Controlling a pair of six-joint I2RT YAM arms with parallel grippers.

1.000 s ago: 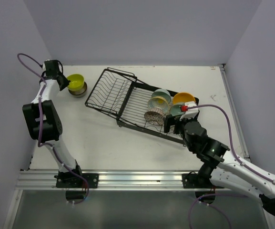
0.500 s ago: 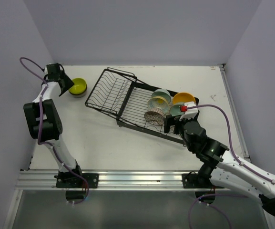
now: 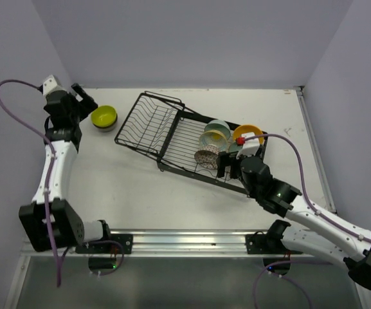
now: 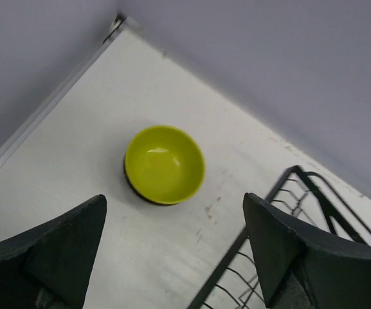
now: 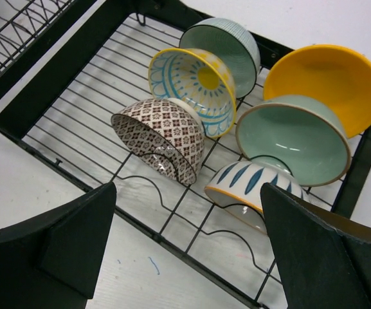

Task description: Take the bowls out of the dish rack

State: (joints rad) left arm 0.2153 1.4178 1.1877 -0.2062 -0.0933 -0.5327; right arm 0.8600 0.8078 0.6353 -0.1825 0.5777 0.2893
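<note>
A yellow-green bowl (image 3: 104, 116) (image 4: 164, 164) sits on the table at the far left, nested in a dark bowl whose rim shows under it. My left gripper (image 3: 82, 100) (image 4: 173, 212) hangs open above and just left of it, holding nothing. The black dish rack (image 3: 148, 125) (image 5: 166, 222) lies mid-table. Its flat section holds several bowls: brown-patterned (image 5: 162, 138), yellow-and-blue (image 5: 195, 87), ribbed teal (image 5: 227, 42), pale teal (image 5: 294, 138), orange-yellow (image 5: 326, 77) and white with blue leaves (image 5: 249, 187). My right gripper (image 3: 229, 168) (image 5: 188, 193) is open over the rack's near edge.
The rack's basket section (image 4: 294, 193) stands empty just right of the yellow-green bowl. The table's left edge rail (image 4: 50, 106) runs to the left of that bowl. Bare white tabletop (image 3: 140, 187) lies in front of the rack.
My left gripper opened, let go of the yellow-green bowl and drew back up and to the left. The right gripper barely moved over the rack.
</note>
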